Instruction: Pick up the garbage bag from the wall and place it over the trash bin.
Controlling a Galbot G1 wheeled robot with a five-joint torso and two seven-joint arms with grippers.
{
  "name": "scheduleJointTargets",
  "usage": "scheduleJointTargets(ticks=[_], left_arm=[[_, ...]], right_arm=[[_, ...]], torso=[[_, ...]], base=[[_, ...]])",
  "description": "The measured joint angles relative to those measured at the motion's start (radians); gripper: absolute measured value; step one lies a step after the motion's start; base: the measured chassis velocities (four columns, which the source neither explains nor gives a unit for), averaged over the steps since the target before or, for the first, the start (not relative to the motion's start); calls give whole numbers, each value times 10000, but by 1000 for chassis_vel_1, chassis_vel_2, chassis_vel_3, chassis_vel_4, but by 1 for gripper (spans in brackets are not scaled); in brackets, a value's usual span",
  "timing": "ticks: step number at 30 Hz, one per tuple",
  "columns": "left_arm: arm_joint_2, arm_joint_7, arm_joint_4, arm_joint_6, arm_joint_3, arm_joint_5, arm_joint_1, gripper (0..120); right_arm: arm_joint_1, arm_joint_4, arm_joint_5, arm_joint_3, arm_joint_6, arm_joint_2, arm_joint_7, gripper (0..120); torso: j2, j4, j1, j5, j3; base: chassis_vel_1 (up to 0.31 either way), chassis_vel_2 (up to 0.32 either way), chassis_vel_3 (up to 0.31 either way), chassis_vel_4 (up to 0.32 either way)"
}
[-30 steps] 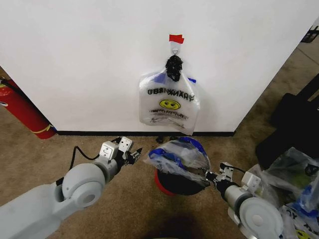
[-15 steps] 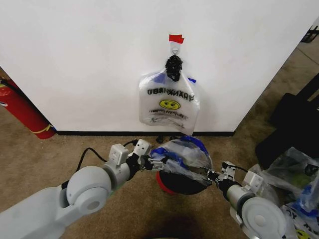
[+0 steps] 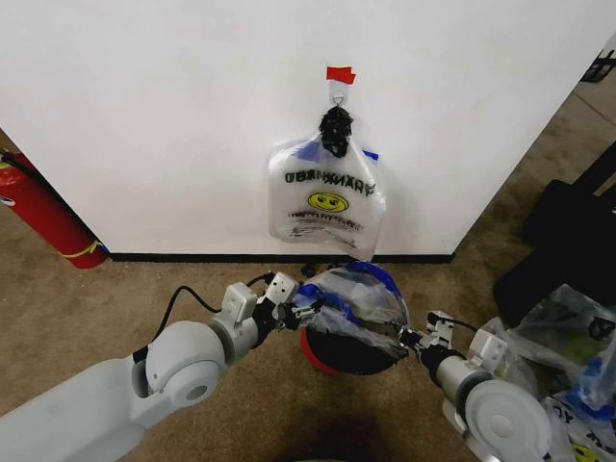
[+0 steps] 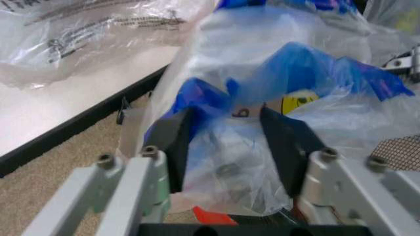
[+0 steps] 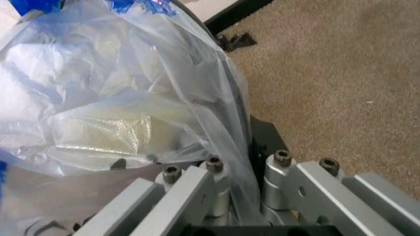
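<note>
Against the wall, a whiter smiley-face bag hangs from a small hook under red tape. Below it on the carpet stands the trash bin, with the garbage bag spread over its top and stretched between the two arms. The right gripper is pinched onto the bag's film at the bin's right side. The left gripper has its black pads apart, straddling the bag's blue-edged fold on the left.
</note>
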State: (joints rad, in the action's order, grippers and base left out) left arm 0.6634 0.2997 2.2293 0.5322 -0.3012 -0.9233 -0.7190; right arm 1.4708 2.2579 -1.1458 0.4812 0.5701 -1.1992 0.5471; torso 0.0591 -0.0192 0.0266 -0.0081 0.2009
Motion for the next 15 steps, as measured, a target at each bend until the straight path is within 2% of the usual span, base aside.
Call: scheduleJointTargets(ticks=[5,8,10,15], left_arm=[[168,243,-19,-44,-36,-4,78,18],[125,328,96,-127,10,-40,55,11],[69,399,306,-261,54,-74,-49,1],[0,513,585,-483,106,-107,-212,0]], right_arm=[[68,62,21,22,-1,-14,61,0],[81,50,58,34,0,-17,61,0],[69,-38,116,19,2,-44,48,0],[28,-120,132,-7,8,-122,59,0]], torso=[[0,-2,0,2,0],[0,-2,0,-1,0],[0,0,0,3,0],[0,-4,0,2,0]], base=[[0,0,0,0],[0,0,0,0],[0,0,0,0],[0,0,0,0]])
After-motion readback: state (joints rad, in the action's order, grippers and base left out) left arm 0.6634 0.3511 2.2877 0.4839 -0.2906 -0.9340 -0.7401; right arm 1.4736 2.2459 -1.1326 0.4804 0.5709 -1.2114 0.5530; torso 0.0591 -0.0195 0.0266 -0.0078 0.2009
